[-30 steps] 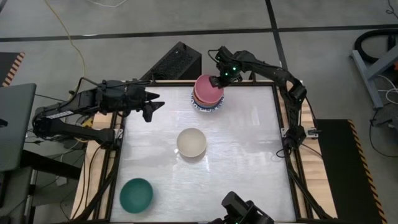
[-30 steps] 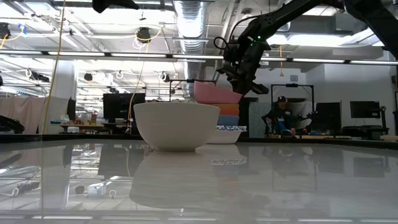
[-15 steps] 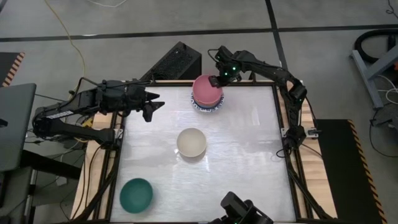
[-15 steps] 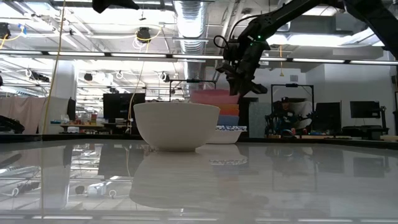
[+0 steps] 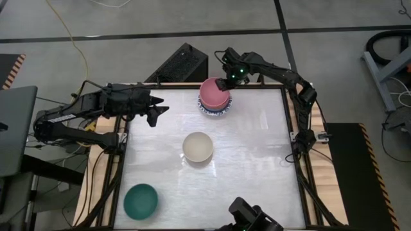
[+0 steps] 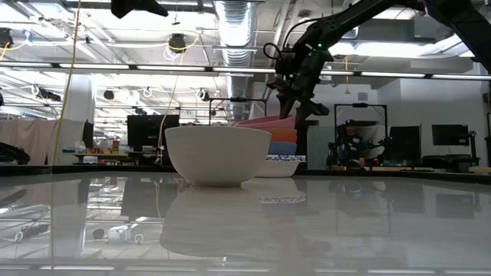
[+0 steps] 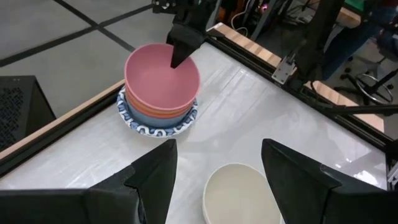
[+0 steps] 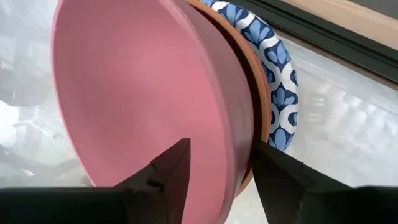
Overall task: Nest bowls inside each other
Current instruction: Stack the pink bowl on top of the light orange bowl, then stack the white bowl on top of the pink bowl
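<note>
A pink bowl (image 5: 214, 93) sits on top of a stack of nested bowls at the table's far edge. Orange and blue bowls lie under it (image 7: 163, 112), and a white bowl with a blue-patterned rim (image 8: 273, 81) is at the bottom, on the table. My right gripper (image 8: 217, 162) is open at the pink bowl's far right rim, one finger inside and one outside; whether they touch the bowl I cannot tell. A cream bowl (image 5: 198, 147) stands mid-table and a teal bowl (image 5: 140, 199) near the near left corner. My left gripper (image 5: 157, 110) hovers open at the far left.
A black box (image 5: 180, 64) stands just beyond the table's far edge, left of the stack. A camera mount (image 5: 250, 218) sits at the near edge. The table's wooden rim (image 7: 62, 121) runs close behind the stack. In the low view a person (image 6: 349, 142) is in the room behind.
My right gripper has opened and let go of the pink bowl. The bowl, held higher and tilted a second ago, has dropped into the stack and now sits lower and still tilted on the orange bowl. Both arms have stayed in place.
</note>
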